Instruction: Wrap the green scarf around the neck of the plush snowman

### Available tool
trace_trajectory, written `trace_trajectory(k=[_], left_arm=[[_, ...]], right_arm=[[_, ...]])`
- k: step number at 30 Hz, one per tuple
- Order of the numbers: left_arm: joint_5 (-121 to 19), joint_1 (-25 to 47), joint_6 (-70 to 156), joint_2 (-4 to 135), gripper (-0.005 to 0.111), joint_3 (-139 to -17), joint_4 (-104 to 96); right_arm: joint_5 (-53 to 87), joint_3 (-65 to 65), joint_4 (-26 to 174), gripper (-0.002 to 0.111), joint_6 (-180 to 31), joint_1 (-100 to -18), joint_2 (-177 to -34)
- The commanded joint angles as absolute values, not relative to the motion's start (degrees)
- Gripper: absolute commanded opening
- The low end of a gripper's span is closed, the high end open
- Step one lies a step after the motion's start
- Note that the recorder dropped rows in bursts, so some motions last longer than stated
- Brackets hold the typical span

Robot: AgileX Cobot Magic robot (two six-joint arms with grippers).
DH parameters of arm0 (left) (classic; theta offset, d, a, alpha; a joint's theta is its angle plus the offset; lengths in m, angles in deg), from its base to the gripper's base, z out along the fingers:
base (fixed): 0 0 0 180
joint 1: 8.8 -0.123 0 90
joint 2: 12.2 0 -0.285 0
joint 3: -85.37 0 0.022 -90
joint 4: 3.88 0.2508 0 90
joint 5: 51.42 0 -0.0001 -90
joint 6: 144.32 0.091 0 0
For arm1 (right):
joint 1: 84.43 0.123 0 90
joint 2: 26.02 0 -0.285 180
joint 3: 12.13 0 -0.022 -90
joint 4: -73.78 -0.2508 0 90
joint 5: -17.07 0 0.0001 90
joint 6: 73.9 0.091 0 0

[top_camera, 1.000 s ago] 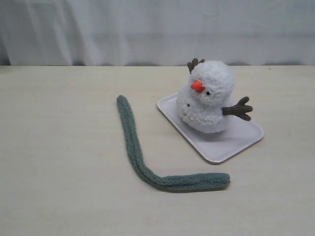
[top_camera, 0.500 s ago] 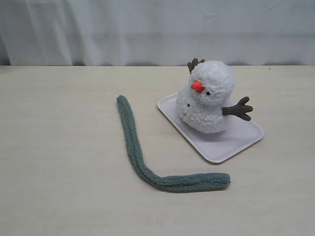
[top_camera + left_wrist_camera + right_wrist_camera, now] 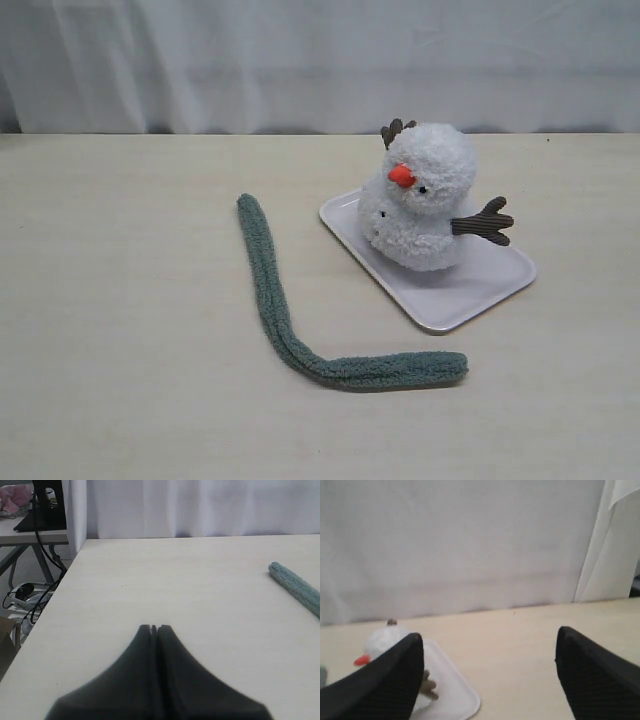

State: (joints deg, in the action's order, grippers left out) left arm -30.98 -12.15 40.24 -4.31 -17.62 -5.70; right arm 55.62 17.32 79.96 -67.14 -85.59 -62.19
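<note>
We saw nothing shifted on table (image 3: 120, 300): green scarf (image 3: 270, 300) lay in L-bend, untouched, beside tray (image 3: 490, 280) bearing plush snowman (image 3: 420, 200). Right gripper (image 3: 488, 637) spread wide, empty; left gripper (image 3: 154, 628) closed, empty. We judged wrapping not begun

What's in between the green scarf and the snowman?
From the green scarf, just bare table, then the rim of the white tray under the plush snowman, seen in the exterior view.
</note>
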Motion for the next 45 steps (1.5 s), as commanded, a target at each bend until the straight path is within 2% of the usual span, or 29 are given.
trace_trajectory(k=[1,5,12,15,19,24,28,39,45], left_arm=[[-31.60,-11.87,40.14,-4.41,0.000,-17.42,-6.11],[-31.60,-11.87,40.14,-4.41,0.000,-17.42,-6.11],[-31.60,-11.87,40.14,-4.41,0.000,-17.42,-6.11],[-31.60,-11.87,40.14,-4.41,0.000,-17.42,-6.11],[-31.60,-11.87,40.14,-4.41,0.000,-17.42,-6.11],[-31.60,-11.87,40.14,-4.41,0.000,-17.42,-6.11],[-31.60,-11.87,40.14,-4.41,0.000,-17.42,-6.11],[-31.72,-11.87,40.14,-4.41,0.000,-17.42,-6.11],[-31.72,-11.87,40.14,-4.41,0.000,-17.42,-6.11]], right_arm=[[64.11,11.98,60.61,0.070,-85.45,-85.64,-71.30],[68.60,11.81,38.64,0.067,-103.30,-85.64,-77.12],[74.98,12.96,29.47,0.064,-112.69,-85.41,-86.24],[70.42,15.40,30.36,0.064,-113.28,-80.90,-88.74],[60.52,17.81,33.39,0.064,-111.15,-70.36,-92.68],[50.59,17.60,50.13,0.064,-96.09,-57.09,-100.40],[49.08,14.91,61.77,0.064,-84.25,-50.53,-107.70],[49.08,3.06,62.78,0.068,-81.60,-41.74,-127.89],[48.99,-4.25,63.26,0.068,-80.09,-41.72,-138.61]])
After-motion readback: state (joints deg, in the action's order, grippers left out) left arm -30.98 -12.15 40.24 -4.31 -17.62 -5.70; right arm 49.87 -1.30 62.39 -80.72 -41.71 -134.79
